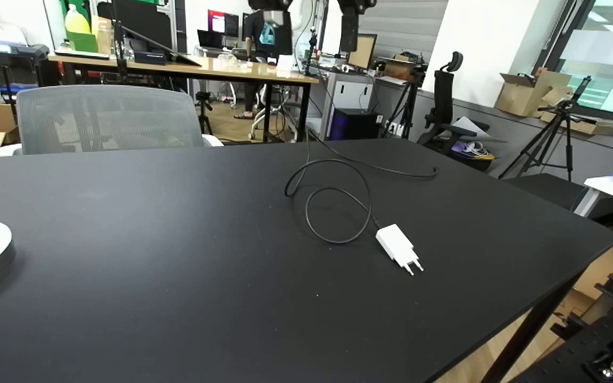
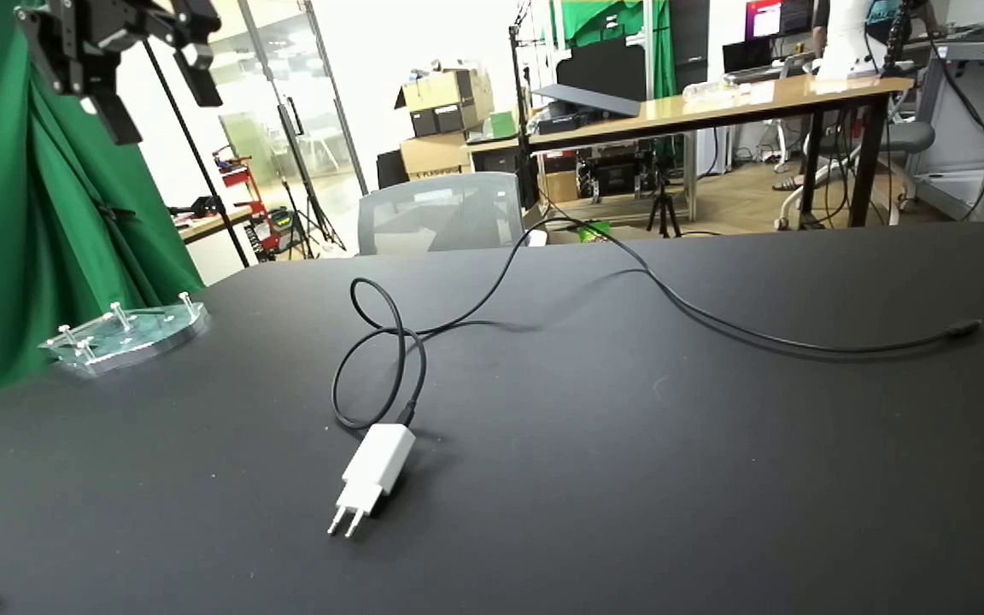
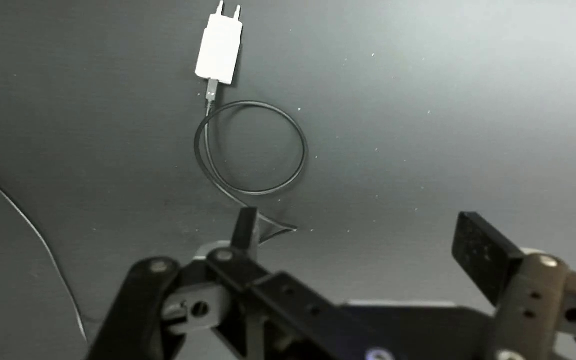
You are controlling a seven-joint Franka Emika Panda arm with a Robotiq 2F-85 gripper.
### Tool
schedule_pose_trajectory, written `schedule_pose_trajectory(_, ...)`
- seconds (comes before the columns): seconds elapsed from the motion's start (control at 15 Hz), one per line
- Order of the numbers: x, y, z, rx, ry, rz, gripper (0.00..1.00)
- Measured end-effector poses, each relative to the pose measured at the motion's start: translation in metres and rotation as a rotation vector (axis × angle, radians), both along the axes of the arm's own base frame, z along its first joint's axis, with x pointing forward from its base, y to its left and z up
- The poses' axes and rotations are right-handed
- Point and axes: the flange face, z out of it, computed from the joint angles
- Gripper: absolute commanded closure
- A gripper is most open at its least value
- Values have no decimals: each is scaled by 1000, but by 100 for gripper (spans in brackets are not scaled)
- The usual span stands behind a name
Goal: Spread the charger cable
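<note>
Charger cable (image 2: 676, 299), curled near its white plug (image 2: 379, 457), lies on the desk (image 2: 629, 478), well below the hand (image 2: 166, 115). In the wrist view, part of it passes behind one finger (image 3: 244, 230); both fingers stand wide apart.

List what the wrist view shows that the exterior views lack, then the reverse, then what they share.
Only the wrist view shows the charger cable partly hidden behind a finger of the tool.
Only the exterior views show the cable's free end and a grey mesh chair.
Shared: the open tool, and the white plug block on the black table with the cable looped beside it.
</note>
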Motion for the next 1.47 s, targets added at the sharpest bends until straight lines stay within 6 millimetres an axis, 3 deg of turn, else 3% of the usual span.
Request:
schedule_pose_trajectory(0.27,19,-88,7,50,-65,-195,0)
schedule_pose_trajectory(0.4,19,-119,10,63,-79,-263,0)
schedule_pose_trajectory(0.93,20,-123,9,55,-59,-215,0)
schedule_pose_trajectory(1.07,29,-143,8,60,-57,-261,0)
schedule_pose_trajectory(1.47,71,-235,-6,73,-75,-529,0)
